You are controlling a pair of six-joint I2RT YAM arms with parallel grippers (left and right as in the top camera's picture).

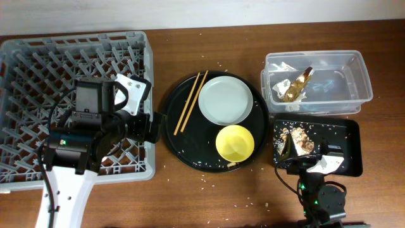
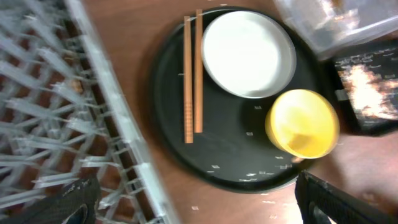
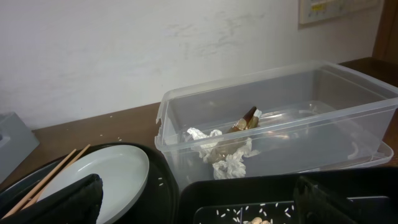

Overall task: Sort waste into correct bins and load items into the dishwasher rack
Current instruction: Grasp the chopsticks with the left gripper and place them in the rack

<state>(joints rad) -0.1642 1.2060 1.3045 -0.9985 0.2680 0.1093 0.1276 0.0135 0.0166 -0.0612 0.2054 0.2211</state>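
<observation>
The grey dishwasher rack (image 1: pixel 38 76) fills the left. My left gripper (image 1: pixel 150 125) hangs open and empty over its right edge (image 2: pixel 112 124), and the left wrist view (image 2: pixel 199 205) shows nothing between its fingers. The round black tray (image 1: pixel 190 142) holds the grey plate (image 1: pixel 224 100), the yellow bowl (image 1: pixel 235 142) and the chopsticks (image 1: pixel 191 101). The clear tub (image 1: pixel 354 69) holds the white napkin (image 3: pixel 227 155) and the gold foil (image 3: pixel 245 118). Brown food scraps (image 1: pixel 299 140) lie in the shallow black tray (image 1: pixel 348 133). My right gripper (image 3: pixel 199 199) is open over that tray's near end. No cups are in view.
Rice grains are scattered on the wooden table and on the round tray (image 2: pixel 230 149). A pale wall stands behind the tub (image 3: pixel 311 124). The right arm's base (image 1: pixel 323 199) sits at the front right edge.
</observation>
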